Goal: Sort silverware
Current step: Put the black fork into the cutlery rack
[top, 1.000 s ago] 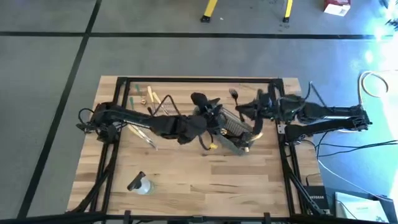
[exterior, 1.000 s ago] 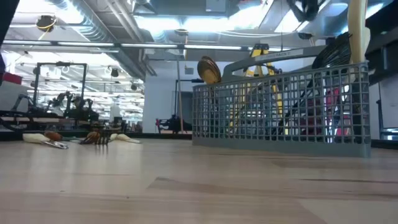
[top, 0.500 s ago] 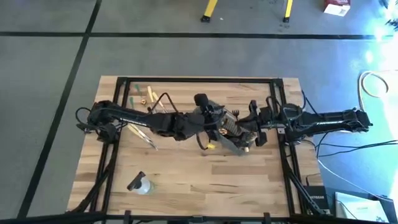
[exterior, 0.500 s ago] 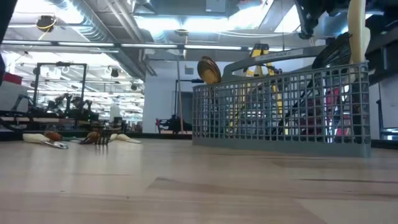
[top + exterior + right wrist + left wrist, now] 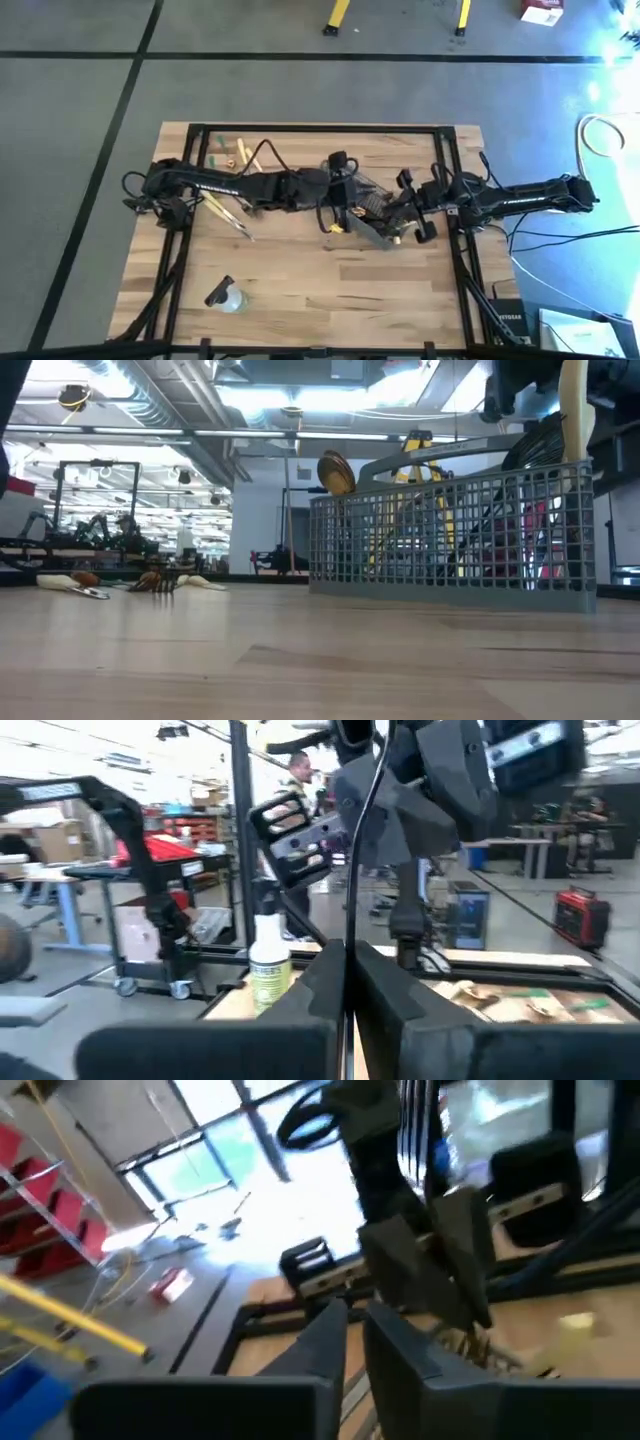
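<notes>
Over the basket (image 5: 372,215), both tools met: the right tool (image 5: 400,205), fingers pressed together in its wrist view, had swung in from the far edge, and the left tool (image 5: 345,195), its grip unclear, had shifted toward it. This looked like a drop-off. Several utensils (image 5: 228,152) stayed beyond the left tool, unsorted on the worktop (image 5: 300,290).

- The grey wire-mesh basket (image 5: 375,215) sits mid-table, and both dark arms crowd over it, so there is little room to pass above it.
- Loose tan and green utensils (image 5: 228,152) clutter the far left corner.
- A small clear spray bottle (image 5: 225,296) stands near the front left.
- The light wooden tabletop (image 5: 330,290) along the front edge is open.
</notes>
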Available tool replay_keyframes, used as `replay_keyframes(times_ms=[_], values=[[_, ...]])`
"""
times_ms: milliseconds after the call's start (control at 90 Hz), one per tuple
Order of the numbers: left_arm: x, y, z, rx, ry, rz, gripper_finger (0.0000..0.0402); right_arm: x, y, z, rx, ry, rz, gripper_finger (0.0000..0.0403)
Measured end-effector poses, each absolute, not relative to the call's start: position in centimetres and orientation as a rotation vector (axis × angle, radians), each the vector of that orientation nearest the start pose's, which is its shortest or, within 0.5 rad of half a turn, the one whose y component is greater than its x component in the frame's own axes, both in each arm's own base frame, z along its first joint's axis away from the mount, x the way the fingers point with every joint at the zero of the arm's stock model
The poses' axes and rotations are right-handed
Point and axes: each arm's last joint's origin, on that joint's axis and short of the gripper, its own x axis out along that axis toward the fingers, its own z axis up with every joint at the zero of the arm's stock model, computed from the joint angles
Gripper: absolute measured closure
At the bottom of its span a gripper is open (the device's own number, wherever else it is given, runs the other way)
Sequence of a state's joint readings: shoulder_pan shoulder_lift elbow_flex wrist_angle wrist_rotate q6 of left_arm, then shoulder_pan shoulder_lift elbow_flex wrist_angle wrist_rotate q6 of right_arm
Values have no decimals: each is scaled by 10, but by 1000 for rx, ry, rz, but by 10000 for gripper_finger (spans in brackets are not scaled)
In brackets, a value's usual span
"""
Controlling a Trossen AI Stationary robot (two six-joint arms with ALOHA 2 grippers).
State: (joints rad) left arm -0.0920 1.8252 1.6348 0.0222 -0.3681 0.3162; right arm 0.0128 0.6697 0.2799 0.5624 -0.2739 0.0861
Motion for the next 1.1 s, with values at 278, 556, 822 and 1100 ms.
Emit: replay_keyframes(times_ms=[278,556,822,1100], values=[[432,-10,306,157,67,71,401,157,10,229,-16,-119,308,403],[431,-12,309,141,13,3,401,163,8,222,-143,-84,213,403],[431,-12,309,83,9,1,401,169,6,216,-111,-40,160,403],[431,-11,309,53,7,45,401,169,3,216,-36,-35,30,401]])
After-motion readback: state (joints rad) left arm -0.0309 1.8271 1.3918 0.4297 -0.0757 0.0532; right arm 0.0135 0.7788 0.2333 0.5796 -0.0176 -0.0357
